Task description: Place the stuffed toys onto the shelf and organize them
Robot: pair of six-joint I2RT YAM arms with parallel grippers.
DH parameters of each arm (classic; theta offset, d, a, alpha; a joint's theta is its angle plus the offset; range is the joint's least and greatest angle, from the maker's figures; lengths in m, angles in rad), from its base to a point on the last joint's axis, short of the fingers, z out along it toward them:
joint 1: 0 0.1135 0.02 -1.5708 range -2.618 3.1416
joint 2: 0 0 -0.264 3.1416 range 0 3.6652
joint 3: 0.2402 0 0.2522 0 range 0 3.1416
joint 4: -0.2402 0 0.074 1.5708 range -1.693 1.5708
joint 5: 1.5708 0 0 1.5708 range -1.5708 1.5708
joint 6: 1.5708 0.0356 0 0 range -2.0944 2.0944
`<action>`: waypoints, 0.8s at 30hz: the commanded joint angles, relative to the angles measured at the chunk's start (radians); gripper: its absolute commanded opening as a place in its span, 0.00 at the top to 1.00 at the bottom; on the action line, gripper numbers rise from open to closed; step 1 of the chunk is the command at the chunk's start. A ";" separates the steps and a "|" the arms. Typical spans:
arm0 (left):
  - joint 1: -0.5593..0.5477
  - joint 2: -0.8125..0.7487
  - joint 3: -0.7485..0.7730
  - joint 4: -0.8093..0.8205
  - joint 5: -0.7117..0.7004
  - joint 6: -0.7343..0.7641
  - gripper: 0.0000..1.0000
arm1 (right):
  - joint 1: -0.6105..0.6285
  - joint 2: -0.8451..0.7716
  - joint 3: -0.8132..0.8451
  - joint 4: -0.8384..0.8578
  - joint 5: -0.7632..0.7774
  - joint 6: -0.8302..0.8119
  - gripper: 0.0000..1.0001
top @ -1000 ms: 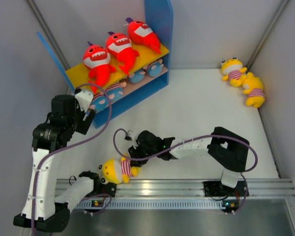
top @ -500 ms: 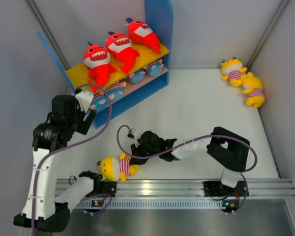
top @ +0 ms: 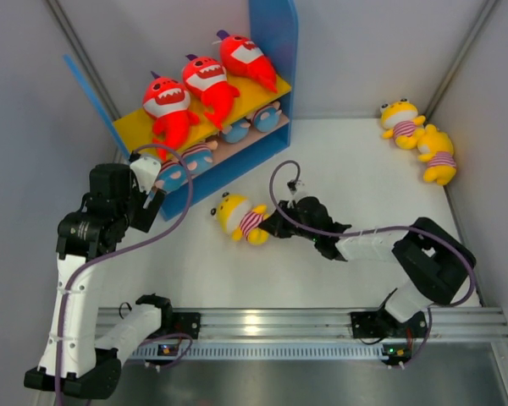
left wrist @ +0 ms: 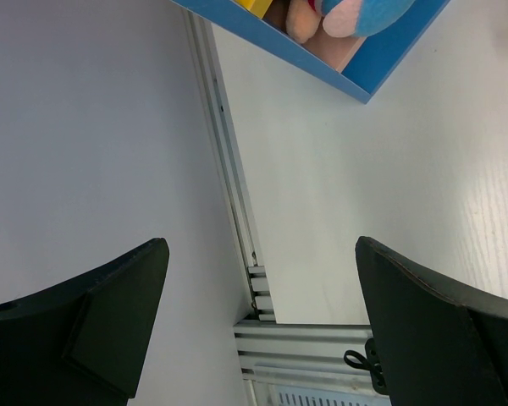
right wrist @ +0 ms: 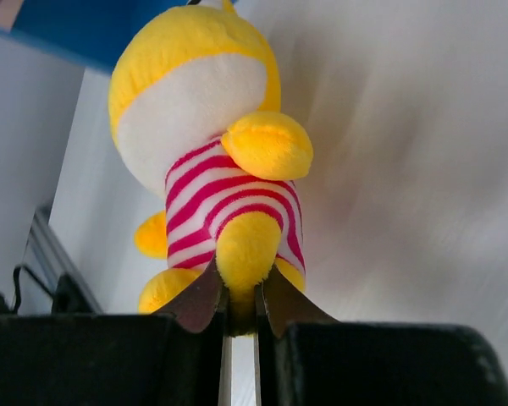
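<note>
Stuffed toys that we can count surely are six: three red sharks and three yellow dolls in striped shirts. One yellow doll (top: 241, 218) is in the middle of the table (top: 364, 186), just in front of the shelf (top: 275, 34) but not touching it. The right gripper (right wrist: 240, 304) is clenched on one of its small yellow limbs, and in the right wrist view the two fingers pinch this limb tightly below the pink and white shirt. We cannot tell if the doll rests on the table or hangs a little above it.

The first shark (top: 169, 106), the second shark (top: 207, 83) and the third shark (top: 247, 59) lie side by side on the yellow top board, with their white mouths turned to the camera. On the lower board we see the pink-faced dolls (top: 237, 128). They are at least three, but the top board hides them partly, so we cannot give the exact number.

The two other yellow dolls, one (top: 400, 121) and another (top: 438, 156), lie touching each other at the far right corner of the table, well apart from the shelf.

The left gripper (left wrist: 258, 254) is released, with its fingers spread wide and nothing between them. It hovers near the left end of the shelf, and its camera sees the blue corner of the shelf with a part of one doll inside.
</note>
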 commanded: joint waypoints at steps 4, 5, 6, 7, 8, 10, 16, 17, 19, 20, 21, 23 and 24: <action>0.006 0.005 0.021 0.007 0.005 -0.009 0.02 | -0.121 0.044 0.107 0.154 0.245 0.065 1.00; 0.006 0.008 0.035 0.007 0.010 -0.011 0.02 | -0.135 0.067 0.133 0.160 0.257 0.071 1.00; 0.006 0.009 0.042 0.007 0.013 -0.015 0.02 | -0.156 0.094 0.190 0.165 0.269 0.080 1.00; 0.006 0.011 0.051 0.007 0.017 -0.017 0.02 | -0.169 0.148 0.218 0.180 0.279 0.086 1.00; 0.006 0.014 0.067 0.007 0.036 -0.017 0.02 | -0.178 0.179 0.245 0.188 0.280 0.091 1.00; 0.006 0.014 0.084 0.005 0.056 -0.021 0.02 | -0.207 0.266 0.342 0.176 0.282 0.118 1.00; 0.006 0.011 0.116 0.004 0.099 -0.029 0.02 | -0.262 0.469 0.592 0.140 0.276 0.178 1.00; 0.006 0.012 0.111 0.002 0.100 -0.031 0.02 | -0.265 0.486 0.618 0.123 0.279 0.181 1.00; 0.006 0.015 0.104 0.004 0.097 -0.026 0.03 | -0.276 0.530 0.672 0.139 0.288 0.184 1.00; 0.006 0.017 0.099 0.004 0.094 -0.028 0.03 | -0.278 0.544 0.687 0.145 0.291 0.186 1.00; 0.006 0.017 0.096 0.004 0.092 -0.023 0.03 | -0.281 0.555 0.715 0.155 0.294 0.186 1.00; 0.006 0.023 0.093 0.004 0.089 -0.023 0.03 | -0.287 0.590 0.744 0.157 0.308 0.186 1.00; 0.006 0.026 0.090 0.004 0.089 -0.021 0.03 | -0.291 0.602 0.777 0.157 0.306 0.188 1.00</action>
